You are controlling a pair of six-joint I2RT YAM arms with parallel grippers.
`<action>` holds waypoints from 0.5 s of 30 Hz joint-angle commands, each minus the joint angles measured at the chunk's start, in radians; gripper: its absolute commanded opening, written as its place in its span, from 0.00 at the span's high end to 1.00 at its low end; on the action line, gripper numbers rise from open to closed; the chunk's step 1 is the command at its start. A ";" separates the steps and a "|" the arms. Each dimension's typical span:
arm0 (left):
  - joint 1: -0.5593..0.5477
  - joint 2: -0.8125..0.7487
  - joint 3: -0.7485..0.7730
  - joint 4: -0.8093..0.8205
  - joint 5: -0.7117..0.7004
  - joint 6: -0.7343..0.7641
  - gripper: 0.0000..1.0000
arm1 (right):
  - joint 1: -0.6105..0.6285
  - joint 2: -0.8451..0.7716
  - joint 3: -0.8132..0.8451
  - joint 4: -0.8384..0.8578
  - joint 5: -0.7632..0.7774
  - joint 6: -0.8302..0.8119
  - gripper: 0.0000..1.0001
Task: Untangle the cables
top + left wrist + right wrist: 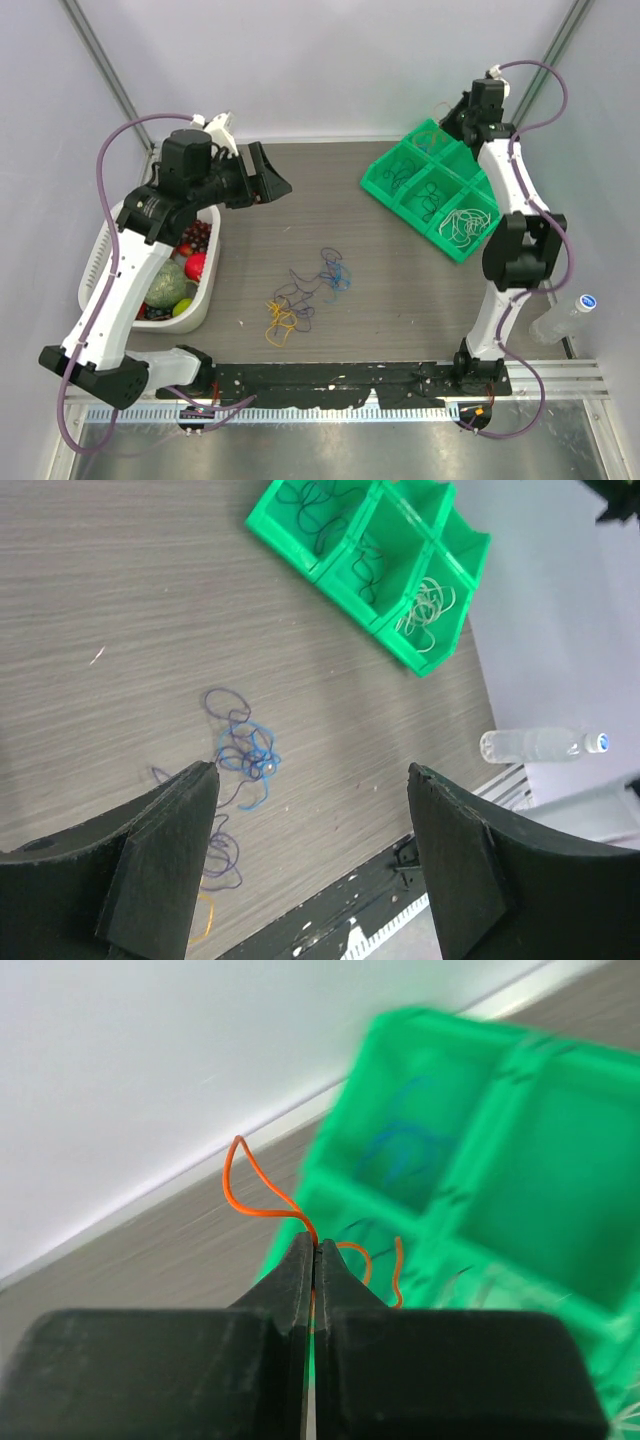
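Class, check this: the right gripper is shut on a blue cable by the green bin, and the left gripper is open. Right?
Wrong colour: the right wrist view shows the right gripper shut on an orange cable, not blue, by the green bin; the left gripper is open.

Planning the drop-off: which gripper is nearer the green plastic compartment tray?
Right. The right gripper hovers at the green plastic compartment tray's far corner; the left gripper is far off, by the white basket.
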 commanded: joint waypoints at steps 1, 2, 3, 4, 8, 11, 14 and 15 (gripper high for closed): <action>-0.001 -0.040 -0.047 -0.043 -0.022 0.067 0.20 | -0.068 0.193 0.264 -0.175 0.223 -0.120 0.99; 0.000 -0.044 -0.062 -0.046 -0.025 0.074 0.20 | -0.087 0.210 0.277 -0.169 0.244 -0.144 0.99; 0.000 -0.048 -0.076 -0.053 -0.034 0.087 0.20 | -0.099 0.242 0.298 -0.164 0.276 -0.152 0.99; 0.000 -0.048 -0.085 -0.061 -0.041 0.094 0.20 | -0.120 0.259 0.309 -0.168 0.285 -0.166 1.00; 0.000 -0.045 -0.103 -0.098 -0.087 0.125 0.20 | -0.165 0.316 0.337 -0.178 0.340 -0.210 0.99; 0.000 -0.037 -0.125 -0.093 -0.081 0.128 0.20 | -0.182 0.324 0.305 -0.178 0.341 -0.212 0.99; 0.000 -0.006 -0.139 -0.084 -0.043 0.131 0.20 | -0.180 0.316 0.243 -0.172 0.289 -0.198 0.99; 0.000 0.007 -0.139 -0.085 -0.028 0.136 0.20 | -0.182 0.318 0.231 -0.169 0.275 -0.194 0.99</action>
